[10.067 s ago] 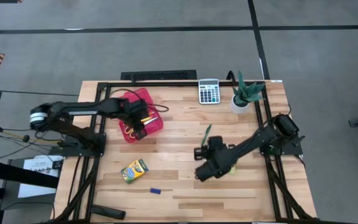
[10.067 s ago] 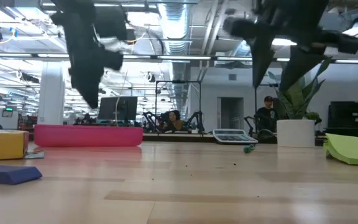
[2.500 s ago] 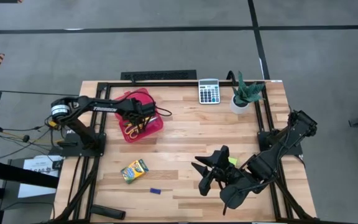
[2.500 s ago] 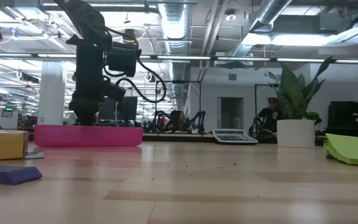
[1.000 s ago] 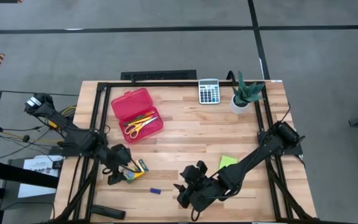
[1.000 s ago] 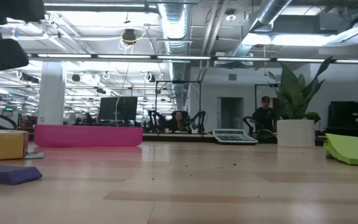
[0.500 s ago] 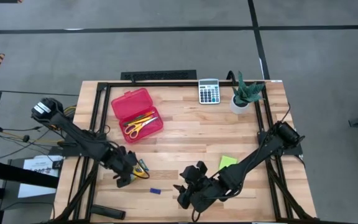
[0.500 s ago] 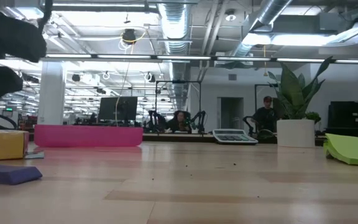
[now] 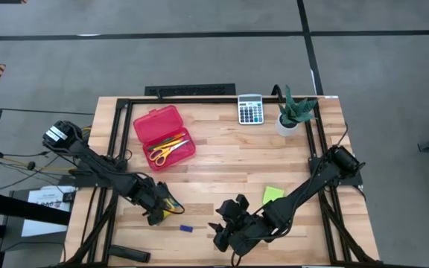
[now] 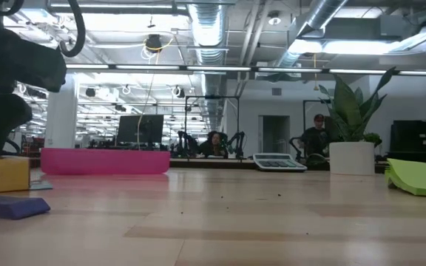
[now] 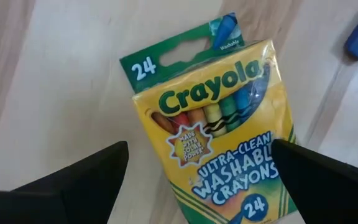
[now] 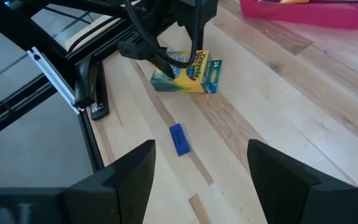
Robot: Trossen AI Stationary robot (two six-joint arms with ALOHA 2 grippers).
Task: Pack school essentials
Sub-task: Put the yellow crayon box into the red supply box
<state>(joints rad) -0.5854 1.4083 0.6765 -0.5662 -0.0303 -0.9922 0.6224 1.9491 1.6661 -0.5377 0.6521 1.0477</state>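
Note:
The yellow-green crayon box (image 11: 216,130) lies flat on the table near its left front, face up. My left gripper (image 11: 199,146) points steeply down over it, open, one finger on each side of the box; I see no touch. It also shows at the box in the right wrist view (image 12: 166,59). A tiny blue eraser (image 12: 179,138) lies on the wood just right of the box. My right gripper (image 12: 201,144) hovers open near the front middle, nothing between its fingers. Pencils and yellow-handled scissors (image 9: 159,154) lie in the open red case (image 9: 155,123). A lime sticky-note pad (image 9: 272,195) lies right of centre.
A grey calculator (image 9: 250,109) and a potted plant (image 9: 295,112) stand at the far edge. Black frame rails (image 12: 61,81) run along the table's left side close to the crayon box. Bare wood lies between the case and the sticky-note pad.
My left gripper has come down and toward the table's front from over the red case. It now stands over the crayon box, covering most of it in the high view. The box and eraser have stayed where they were.

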